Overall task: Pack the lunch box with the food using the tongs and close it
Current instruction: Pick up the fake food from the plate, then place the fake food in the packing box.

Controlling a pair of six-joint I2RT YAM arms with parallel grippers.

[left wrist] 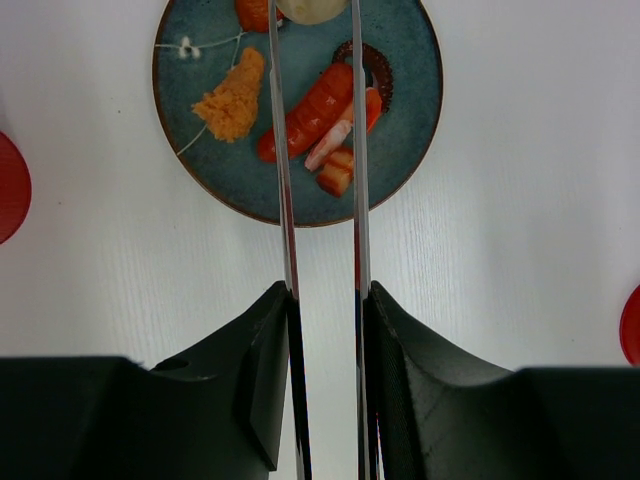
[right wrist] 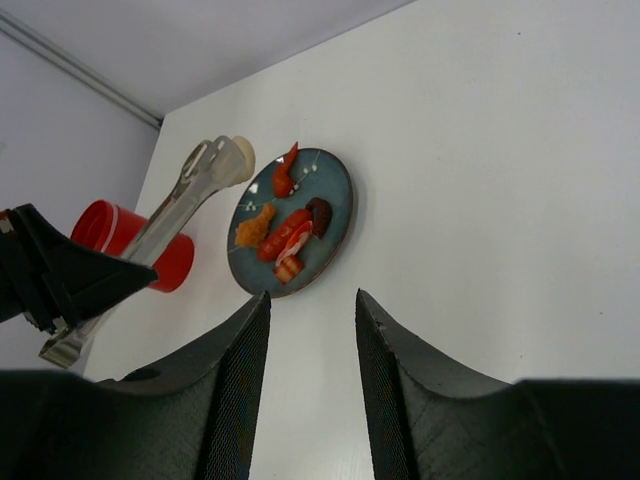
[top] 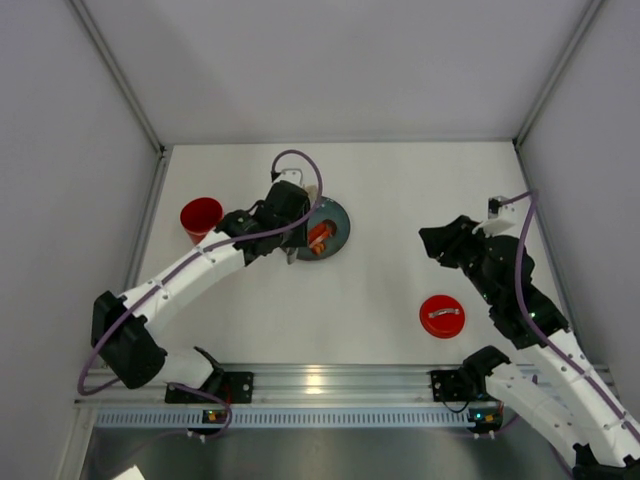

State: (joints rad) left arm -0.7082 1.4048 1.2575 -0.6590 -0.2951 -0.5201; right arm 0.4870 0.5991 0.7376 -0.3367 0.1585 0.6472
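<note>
The tongs (left wrist: pixel 285 200) sit pinched between the fingers of the left gripper (left wrist: pixel 325 300), which is squeezed onto their two thin arms so that they run almost parallel, straight ahead of the jaws. At their tips they clamp a pale round slice (left wrist: pixel 310 8), cut off by the top of the left wrist view. Only the right wrist view shows the tongs (right wrist: pixel 170 215) from the side: they slope upward and the slice (right wrist: pixel 238 158) appears raised off the plate (right wrist: pixel 335 190), towards the lunch box (right wrist: pixel 130 240). Under and between the tong arms lie a sausage (left wrist: pixel 310 110) and smaller bits, with a breaded orange piece (left wrist: pixel 232 100) just left of them on the plate (left wrist: pixel 200 170). From above, the lunch box (top: pixel 200 218) stands open, left of the left jaws, near but apart from the plate (top: pixel 338 225), with bare table (top: pixel 400 180) around both. The lid (top: pixel 441 316) lies flat well to the right. The left arm stretches diagonally forward, wrist over the plate. The right gripper (right wrist: pixel 312 330) hangs raised over the right side, aimed at the plate, jaws a little apart and empty.
</note>
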